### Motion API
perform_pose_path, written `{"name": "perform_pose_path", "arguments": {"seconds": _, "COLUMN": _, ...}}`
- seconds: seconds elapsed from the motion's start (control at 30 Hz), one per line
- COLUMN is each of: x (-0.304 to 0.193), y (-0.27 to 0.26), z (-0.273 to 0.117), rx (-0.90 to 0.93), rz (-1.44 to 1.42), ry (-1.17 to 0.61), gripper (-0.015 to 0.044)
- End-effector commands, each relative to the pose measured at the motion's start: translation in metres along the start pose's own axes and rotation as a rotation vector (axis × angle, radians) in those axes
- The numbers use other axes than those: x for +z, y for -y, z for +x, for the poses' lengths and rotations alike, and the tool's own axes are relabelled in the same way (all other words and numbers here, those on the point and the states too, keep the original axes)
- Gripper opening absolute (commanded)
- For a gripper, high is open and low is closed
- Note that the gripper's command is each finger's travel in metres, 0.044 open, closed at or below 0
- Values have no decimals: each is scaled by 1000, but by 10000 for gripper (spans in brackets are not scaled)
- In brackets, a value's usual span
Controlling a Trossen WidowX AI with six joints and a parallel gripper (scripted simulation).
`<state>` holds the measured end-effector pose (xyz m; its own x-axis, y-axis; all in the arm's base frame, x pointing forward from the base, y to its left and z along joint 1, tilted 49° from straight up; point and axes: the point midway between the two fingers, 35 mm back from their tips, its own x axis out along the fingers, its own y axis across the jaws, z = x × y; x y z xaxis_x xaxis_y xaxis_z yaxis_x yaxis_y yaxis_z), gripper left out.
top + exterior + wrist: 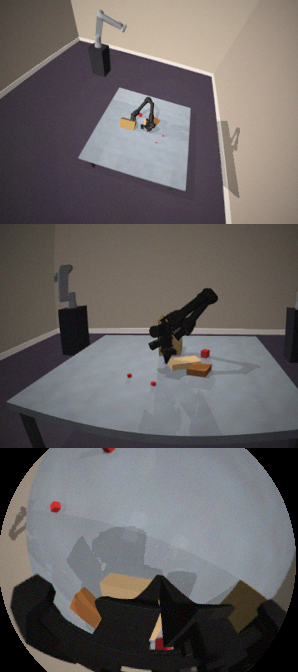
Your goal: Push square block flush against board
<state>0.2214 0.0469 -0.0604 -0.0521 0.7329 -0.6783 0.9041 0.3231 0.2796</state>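
A robot arm's closed pincer (149, 127) (167, 361) (158, 577), its fingers together with nothing between them, reaches low beside one end of a pale wooden board (146, 121) (184, 362) (114, 586) on a grey-blue table (123, 149) (94, 396) (200, 513). The square block (157, 121) (199, 369) (85, 607), orange-brown, lies flat around the board's other end, on the camera's side of it in the exterior view; whether the two touch cannot be told. The board's long axis runs roughly from the pincer's end toward the block, so the single arm is nearer the board and has the block beyond it. That relation would appear to decide the next push: a nudge on the board's near end should send it lengthwise toward or past the block, while squaring face to face and evening an edge may call for a push from another side. The two seem angled to each other, and an off-center shove could turn the board. A larger red cube (140, 114) (205, 353) (161, 643) sits behind the board in the exterior view, and a tan upright box (128, 123) (176, 347) (244, 604) stands farther back. No brand, label or writing can be read.
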Motion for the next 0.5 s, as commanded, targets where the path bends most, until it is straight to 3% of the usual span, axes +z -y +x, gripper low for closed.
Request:
{"name": "perform_pose_path", "arguments": {"seconds": 0.0, "x": -14, "y": 4, "z": 6, "rx": -13, "rz": 12, "ry": -31, "gripper": 0}}
{"name": "perform_pose_path", "arguments": {"seconds": 0.47, "x": -14, "y": 2, "z": 5, "rx": -13, "rz": 12, "ry": -30, "gripper": 0}}
